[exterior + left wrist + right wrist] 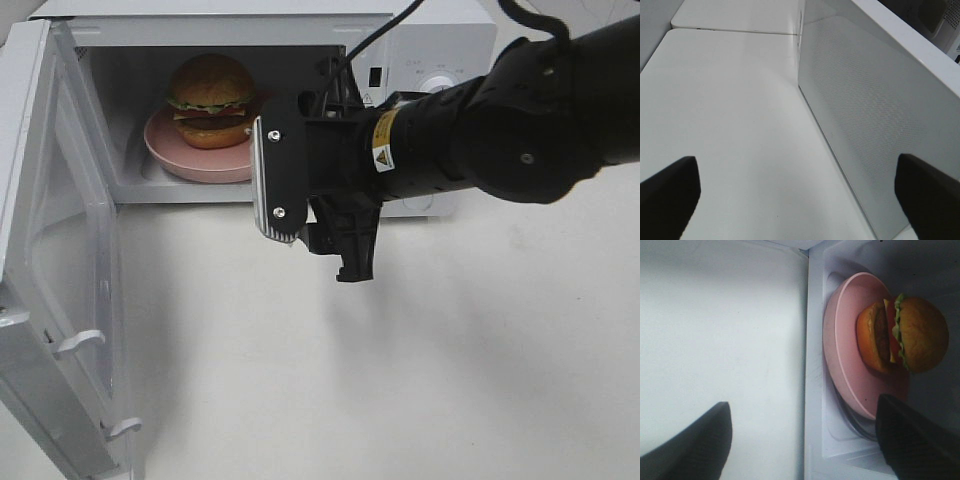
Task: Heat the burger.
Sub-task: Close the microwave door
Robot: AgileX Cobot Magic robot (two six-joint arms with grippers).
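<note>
Jaws on both grippers stood wide open, gripping nothing. Right gripper (805, 447) hovered at the mouth of the microwave (440, 40), facing the burger (211, 100) but apart from it. Burger sat on the pink plate (168, 150) inside the cavity, door (60, 250) swung open. Left gripper (797, 200) hung over the white table (725, 125) beside the door's meshed panel.
</note>
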